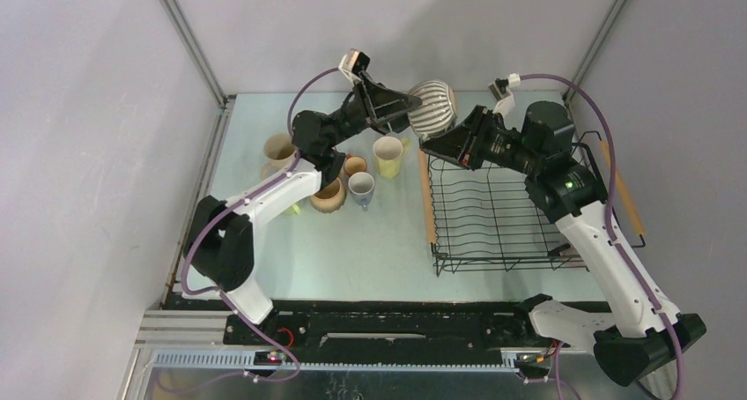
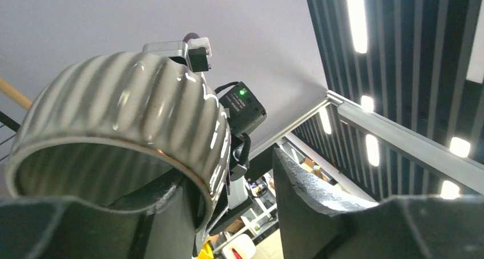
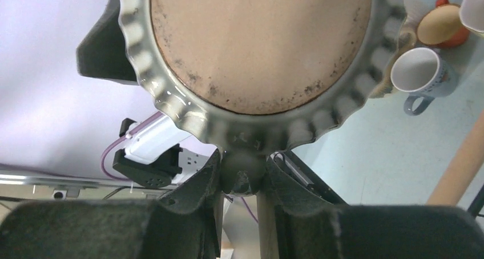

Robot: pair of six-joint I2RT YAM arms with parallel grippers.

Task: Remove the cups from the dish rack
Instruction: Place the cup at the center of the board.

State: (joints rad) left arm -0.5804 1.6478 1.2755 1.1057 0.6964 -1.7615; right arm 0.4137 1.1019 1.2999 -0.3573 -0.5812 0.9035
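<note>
Mid-air handover at twelve o'clock over the tabletop (image 1: 370, 250): the right claw (image 3: 242, 173) clamps the ribbed cup (image 1: 433, 106) by what looks like its handle, while the left claw (image 2: 228, 182), half open, straddles its rim without gripping. The left should pinch the wall firmly before the right lets go, then carry it to the unloaded cups (image 1: 388, 156) at ten o'clock, away from the dish rack (image 1: 506, 261).

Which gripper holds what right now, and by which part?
Right gripper clamps the ribbed cup by its handle. Left gripper straddles the cup's wall at the rim, not yet closed on it.
</note>
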